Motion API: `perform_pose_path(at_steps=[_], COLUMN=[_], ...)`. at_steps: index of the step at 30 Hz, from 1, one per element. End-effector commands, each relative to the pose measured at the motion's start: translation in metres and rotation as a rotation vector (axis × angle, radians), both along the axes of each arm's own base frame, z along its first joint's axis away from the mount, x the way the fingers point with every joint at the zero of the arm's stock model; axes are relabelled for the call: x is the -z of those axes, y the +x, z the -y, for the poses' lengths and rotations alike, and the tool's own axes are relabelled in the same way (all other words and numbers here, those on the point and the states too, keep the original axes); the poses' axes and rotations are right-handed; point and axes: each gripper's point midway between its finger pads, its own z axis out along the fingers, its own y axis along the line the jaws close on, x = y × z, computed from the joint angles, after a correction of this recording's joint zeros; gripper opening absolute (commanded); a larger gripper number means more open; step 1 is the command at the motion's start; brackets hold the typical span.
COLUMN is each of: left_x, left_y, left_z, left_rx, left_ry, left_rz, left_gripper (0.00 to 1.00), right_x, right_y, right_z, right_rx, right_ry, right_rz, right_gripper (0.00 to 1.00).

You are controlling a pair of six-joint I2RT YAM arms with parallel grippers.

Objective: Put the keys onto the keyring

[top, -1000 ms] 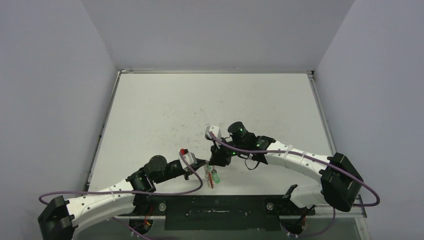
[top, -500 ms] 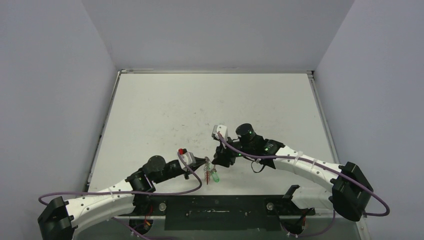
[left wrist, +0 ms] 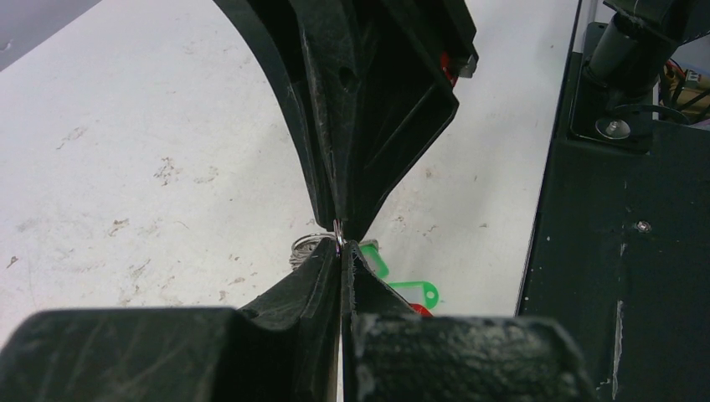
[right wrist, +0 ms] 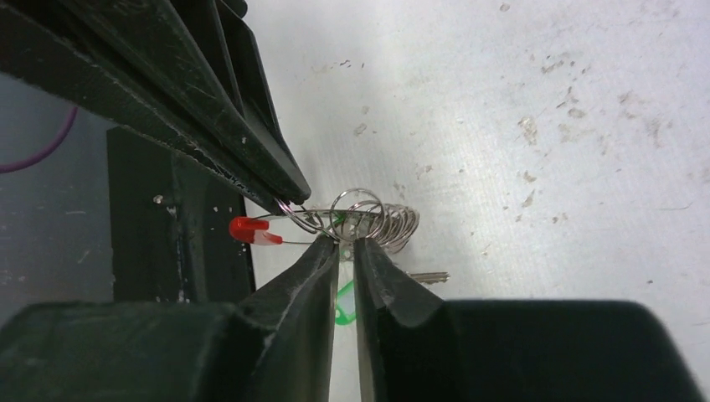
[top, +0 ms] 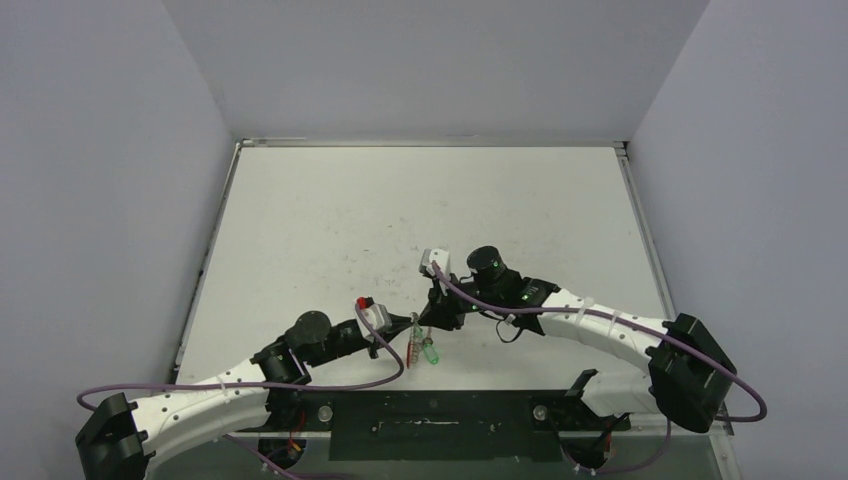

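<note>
The keyring [right wrist: 373,219] is a bunch of silvery wire loops with a red segment [right wrist: 249,229], held well above the table. My left gripper [left wrist: 341,248] is shut on its thin wire, and its fingers [right wrist: 251,167] reach in from the upper left of the right wrist view. My right gripper [right wrist: 346,243] is nearly closed, tips pinching a small wire loop at the keyring. The keys hang below it: green tag [right wrist: 343,303] and a silver key [right wrist: 429,276]. From above, both grippers meet over the keyring [top: 415,345] and tag [top: 430,353].
The black base plate [top: 430,410] with bolts runs along the table's near edge, right beside the grippers [left wrist: 636,226]. Purple cables [top: 330,385] loop along both arms. Grey walls close in the scuffed white table [top: 400,220].
My right arm swung a little right, then came back left toward the left gripper. The keyring and green tag have risen slightly. The left arm has barely moved.
</note>
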Motion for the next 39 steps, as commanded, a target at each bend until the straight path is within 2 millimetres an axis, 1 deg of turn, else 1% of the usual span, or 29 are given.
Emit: perform_pose_path(at_steps=[1,3,6,10,13,14,16,21,27,30,32,34,39], left_x=[-0.025,-0.026,-0.025,-0.025,-0.024,-0.024,-0.025,-0.025,-0.025,-0.025,-0.025,-0.025,-0.025], left_y=[0.000,0.001,0.001,0.002,0.001,0.002,0.002,0.001,0.000,0.000,0.000,0.000,0.000], left_z=[0.006,0.006,0.006,0.005,0.005,0.004,0.004,0.004,0.004,0.005,0.005,0.005,0.004], left_rx=[0.014,0.013,0.010,0.005,0.005,0.004,0.002,0.006,0.014,0.014,0.015,0.015,0.014], left_ry=[-0.079,-0.081,-0.079,-0.080,-0.079,-0.079,-0.080,-0.080,-0.076,-0.076,-0.076,-0.077,-0.078], left_rz=[0.049,0.051,0.051,0.050,0.050,0.050,0.052,0.057,0.063,0.064,0.065,0.067,0.065], left_gripper=[0.00,0.00,0.00,0.00,0.00,0.00,0.00,0.00,0.00,0.00,0.00,0.00,0.00], right_x=[-0.005,0.000,0.007,0.007,0.005,0.003,-0.002,-0.015,-0.047,-0.055,-0.053,-0.047,-0.024], right_y=[0.004,0.003,0.003,0.002,0.003,0.003,0.005,0.004,0.013,0.012,0.010,0.009,0.007], right_z=[-0.012,-0.014,-0.014,-0.016,-0.014,-0.013,-0.008,0.005,0.012,0.009,0.005,0.002,-0.002], right_rx=[-0.020,-0.028,-0.030,-0.028,-0.019,-0.013,0.008,0.053,0.172,0.180,0.168,0.156,0.139], right_ry=[0.045,0.034,0.022,0.038,0.036,0.034,0.037,0.052,0.151,0.189,0.190,0.177,0.126], right_rz=[-0.012,-0.029,-0.044,-0.050,-0.044,-0.037,-0.017,0.031,0.028,0.002,-0.032,-0.064,-0.115], right_gripper=[0.08,0.00,0.00,0.00,0.00,0.02,0.15,0.36,0.53,0.56,0.55,0.52,0.48])
